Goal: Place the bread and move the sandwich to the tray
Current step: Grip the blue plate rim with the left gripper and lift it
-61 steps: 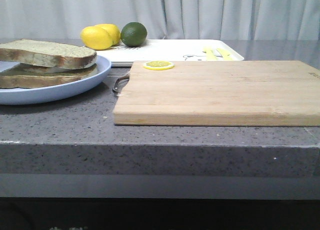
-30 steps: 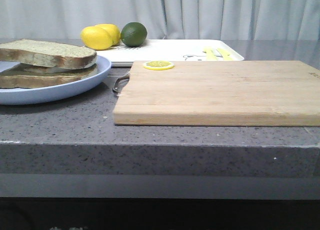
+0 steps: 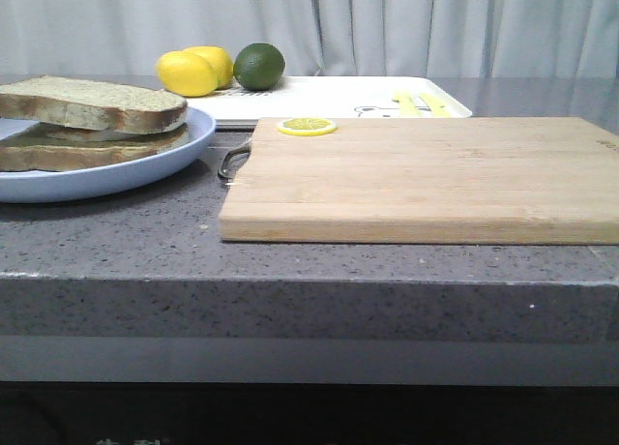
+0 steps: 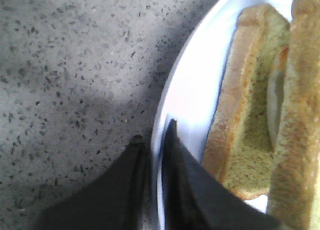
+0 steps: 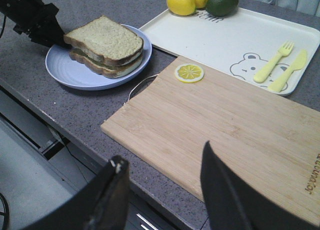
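My left end effector [image 4: 152, 140] pinching the blue plate's rim [image 4: 162, 145], sandwich [image 5: 106, 46] sitting on it, my right end effector [image 5: 162, 187] hanging open, empty, over the cutting board [image 5: 225, 130].

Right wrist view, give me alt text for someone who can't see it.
A sandwich sits assembled on a pale blue plate, with the left gripper at the plate's rim. Beside the plate lies a wooden cutting board carrying a lemon slice; beyond it, a white tray holds two lemons and an avocado. The right gripper hangs open in the foreground.

A kitchen-like setup: speckled grey stone counter [image 3: 145, 242], wooden cutting board [image 3: 426, 179], curtain [image 3: 387, 24] behind
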Available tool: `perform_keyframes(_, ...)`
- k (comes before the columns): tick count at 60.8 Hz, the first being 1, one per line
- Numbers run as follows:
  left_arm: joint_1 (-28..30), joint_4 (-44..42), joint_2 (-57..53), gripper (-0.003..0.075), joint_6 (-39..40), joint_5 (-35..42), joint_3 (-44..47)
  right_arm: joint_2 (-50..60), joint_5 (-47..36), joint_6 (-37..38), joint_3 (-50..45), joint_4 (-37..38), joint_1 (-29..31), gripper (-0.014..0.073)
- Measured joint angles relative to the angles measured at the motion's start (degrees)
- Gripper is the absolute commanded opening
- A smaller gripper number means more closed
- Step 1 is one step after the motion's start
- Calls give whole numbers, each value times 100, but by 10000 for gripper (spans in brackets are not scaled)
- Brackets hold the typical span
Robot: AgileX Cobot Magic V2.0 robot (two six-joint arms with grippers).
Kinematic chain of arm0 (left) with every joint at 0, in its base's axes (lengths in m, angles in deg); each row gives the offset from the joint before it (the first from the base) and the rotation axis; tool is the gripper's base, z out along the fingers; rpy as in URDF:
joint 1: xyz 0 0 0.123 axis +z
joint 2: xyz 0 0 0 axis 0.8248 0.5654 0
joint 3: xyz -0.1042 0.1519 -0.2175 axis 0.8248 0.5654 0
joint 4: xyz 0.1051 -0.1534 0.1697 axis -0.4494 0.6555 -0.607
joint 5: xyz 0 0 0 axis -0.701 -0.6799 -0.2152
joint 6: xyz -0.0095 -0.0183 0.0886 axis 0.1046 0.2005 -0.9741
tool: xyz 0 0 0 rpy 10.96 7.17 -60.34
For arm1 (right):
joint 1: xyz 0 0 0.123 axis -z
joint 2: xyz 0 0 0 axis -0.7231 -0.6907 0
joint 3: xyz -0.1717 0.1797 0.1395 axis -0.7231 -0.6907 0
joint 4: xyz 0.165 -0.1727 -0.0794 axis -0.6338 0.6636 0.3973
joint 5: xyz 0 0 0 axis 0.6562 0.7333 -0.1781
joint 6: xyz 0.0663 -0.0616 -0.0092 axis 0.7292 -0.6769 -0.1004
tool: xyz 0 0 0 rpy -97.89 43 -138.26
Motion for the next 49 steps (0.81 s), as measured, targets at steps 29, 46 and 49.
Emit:
perform_keyframes(29, 0, 11, 9, -20, -23, -571, -513, 0, 0, 0, 0, 0, 0, 363)
perform_keyframes(46, -57, 838, 9, -20, -60, -643, -1498, 0, 0, 0, 0, -4, 0, 363)
perform_keyframes(49, -165, 897, 24, -20, -60, -522, -1697, 0, 0, 0, 0, -4, 0, 363)
